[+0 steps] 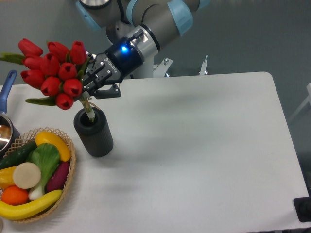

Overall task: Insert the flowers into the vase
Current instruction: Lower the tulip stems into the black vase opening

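Gripper (pixel 91 86) clamped on flowers (pixel 51 73), stem ends just above vase (pixel 94 132) mouth. Basket (pixel 69 178) beside vase w/ fruit & veg.

No legible text anywhere

Vase (pixel 94 133) standing on the worktop (pixel 204 145) at left, basket (pixel 36 177) just left of and before it, flowers (pixel 52 73) above the vase (stem ends above its mouth), gripper (pixel 95 85) right of the flowers.
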Robot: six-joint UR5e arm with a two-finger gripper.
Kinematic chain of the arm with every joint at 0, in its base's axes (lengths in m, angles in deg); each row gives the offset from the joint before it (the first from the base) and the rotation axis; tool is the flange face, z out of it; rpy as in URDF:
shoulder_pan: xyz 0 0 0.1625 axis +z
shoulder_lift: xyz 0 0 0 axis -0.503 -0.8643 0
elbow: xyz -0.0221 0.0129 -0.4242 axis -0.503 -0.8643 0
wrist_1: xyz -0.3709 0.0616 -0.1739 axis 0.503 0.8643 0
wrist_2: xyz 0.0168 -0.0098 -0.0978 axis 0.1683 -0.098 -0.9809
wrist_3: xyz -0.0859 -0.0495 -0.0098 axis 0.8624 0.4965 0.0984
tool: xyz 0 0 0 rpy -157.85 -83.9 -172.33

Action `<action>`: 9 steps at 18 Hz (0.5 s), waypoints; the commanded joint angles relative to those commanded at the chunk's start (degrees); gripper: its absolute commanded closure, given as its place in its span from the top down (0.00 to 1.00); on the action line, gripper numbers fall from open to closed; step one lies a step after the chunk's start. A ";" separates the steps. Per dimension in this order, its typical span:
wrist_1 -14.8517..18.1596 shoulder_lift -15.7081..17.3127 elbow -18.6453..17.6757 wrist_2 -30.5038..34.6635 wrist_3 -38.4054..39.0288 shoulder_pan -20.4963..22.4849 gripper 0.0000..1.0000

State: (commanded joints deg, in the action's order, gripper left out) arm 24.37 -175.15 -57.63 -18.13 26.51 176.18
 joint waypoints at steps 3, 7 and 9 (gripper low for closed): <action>-0.09 -0.09 -0.44 0.00 -0.09 -0.18 0.04; 0.00 -0.96 -1.76 0.00 -3.85 -0.53 0.05; 0.00 -1.58 -2.37 0.00 -4.66 -0.53 0.06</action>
State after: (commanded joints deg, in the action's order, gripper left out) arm 24.37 -176.73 -60.00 -18.13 21.85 175.66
